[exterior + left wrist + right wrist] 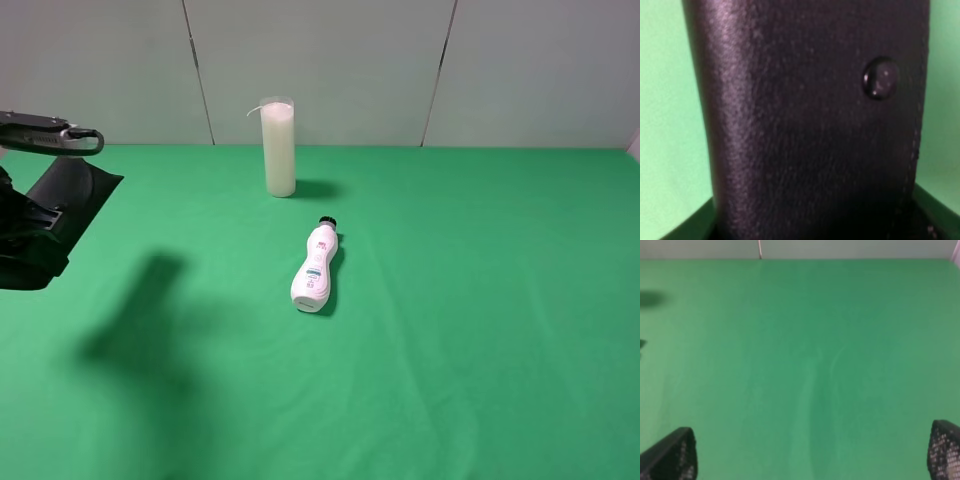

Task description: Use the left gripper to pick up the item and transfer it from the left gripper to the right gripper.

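Exterior high shows the black left gripper (25, 235) clamping the flat matte-black soft glasses case (80, 190) aloft at far left; handover is next, requiring the spread-jawed black right gripper (807, 452) to approach.

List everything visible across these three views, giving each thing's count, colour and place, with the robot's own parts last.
table cloth: one, green, covering the whole work surface.
candle in glass: one, white, upright at the back of the cloth.
bottle: one, white with black cap, lying near the cloth's middle.
glasses case: one, matte black, held above the cloth's left side.
wall panels: three, pale grey, behind the cloth.
left gripper: one, black, shut on the glasses case.
right gripper: one, black, open and empty over bare cloth.
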`<action>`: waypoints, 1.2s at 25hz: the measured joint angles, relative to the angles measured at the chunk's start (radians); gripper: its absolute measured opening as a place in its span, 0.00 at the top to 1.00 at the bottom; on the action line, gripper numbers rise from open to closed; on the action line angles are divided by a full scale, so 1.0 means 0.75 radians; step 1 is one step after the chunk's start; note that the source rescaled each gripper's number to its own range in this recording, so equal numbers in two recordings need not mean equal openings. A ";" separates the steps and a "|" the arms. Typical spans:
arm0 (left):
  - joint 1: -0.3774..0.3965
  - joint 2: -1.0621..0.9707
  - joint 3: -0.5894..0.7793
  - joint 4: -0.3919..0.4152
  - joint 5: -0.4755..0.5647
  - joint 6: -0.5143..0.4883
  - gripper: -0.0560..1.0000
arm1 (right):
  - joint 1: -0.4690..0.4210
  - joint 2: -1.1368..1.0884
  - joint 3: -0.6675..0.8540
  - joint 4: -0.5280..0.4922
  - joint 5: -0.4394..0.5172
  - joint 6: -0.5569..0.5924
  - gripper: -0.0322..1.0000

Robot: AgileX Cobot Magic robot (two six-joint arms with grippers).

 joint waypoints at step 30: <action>-0.615 -0.006 -0.418 -0.018 0.281 0.269 0.91 | 0.000 0.524 -0.186 0.146 -0.080 0.004 0.00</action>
